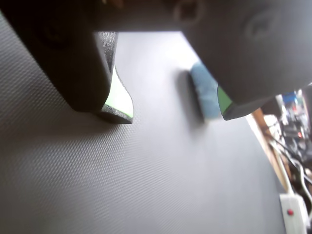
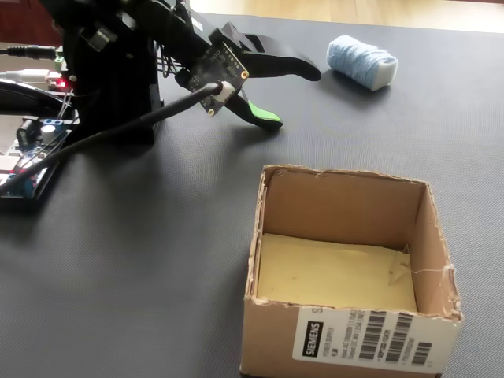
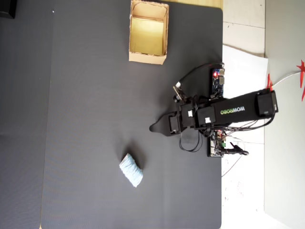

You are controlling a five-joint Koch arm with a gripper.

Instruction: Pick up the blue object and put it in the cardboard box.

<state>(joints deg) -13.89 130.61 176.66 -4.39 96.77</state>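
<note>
Resting on the dark grey textured mat (image 3: pixel 95 95) that covers the worktop, the small pale-blue soft oblong bundle (image 3: pixel 130 170) lies free, touched by nothing. In the fixed view the bundle (image 2: pixel 361 62) sits just beyond the tip of the black gripper with green pads (image 2: pixel 291 96), near it but apart. In the wrist view the bundle (image 1: pixel 204 92) shows past the jaws, partly hidden behind the one on the right of that picture.

Jaws: released, holding nothing. The wrist view shows a wide gap of bare mat between the two, and the fixed view shows the upper jaw raised and the lower, green-edged one near the mat.

The tan cardboard box with low walls and a yellowish interior (image 3: pixel 148 57) stands upright and open at the top edge of the overhead view, well apart from both bundle and gripper (image 3: pixel 153 128). In the fixed view the box (image 2: pixel 339 197) is in the foreground, a white barcode label (image 2: pixel 370 340) on its near wall.

Black arm body (image 3: pixel 233 110) carries lettering and reaches in from the right of the overhead view. Circuit boards and cables (image 3: pixel 217 82) sit at the mat's edge beside it.
</note>
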